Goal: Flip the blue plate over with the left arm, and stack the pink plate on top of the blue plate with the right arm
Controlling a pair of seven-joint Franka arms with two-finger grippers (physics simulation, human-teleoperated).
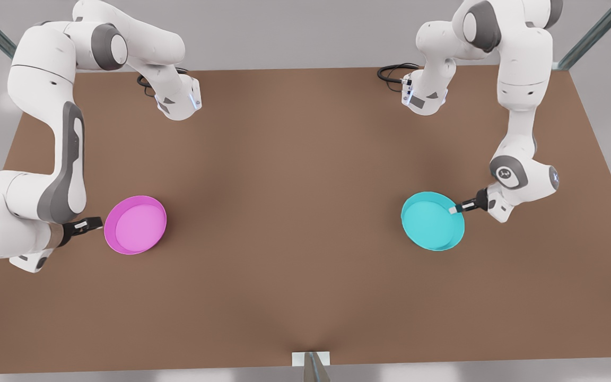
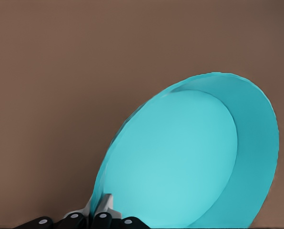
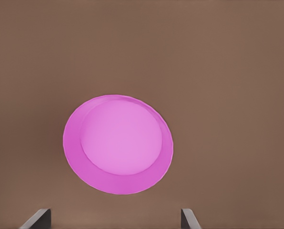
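Observation:
The blue plate [image 1: 433, 221] is on the brown table at the front view's right, hollow side facing the camera, and it looks tilted. My left gripper [image 1: 456, 208] is shut on its rim at the edge nearest that arm. In the left wrist view the fingers [image 2: 105, 206] pinch the blue plate's [image 2: 189, 157] rim. The pink plate [image 1: 136, 224] lies flat, hollow side up, at the front view's left. My right gripper [image 1: 87, 225] waits just beside it, apart from it. The right wrist view shows that gripper [image 3: 114, 219] open before the pink plate [image 3: 118, 143].
The brown table [image 1: 295, 212] spreads wide between the two plates. Black cables [image 1: 393, 72] lie at its back edge near each arm's base. A small grey post [image 1: 311, 365] stands at the middle of the front edge.

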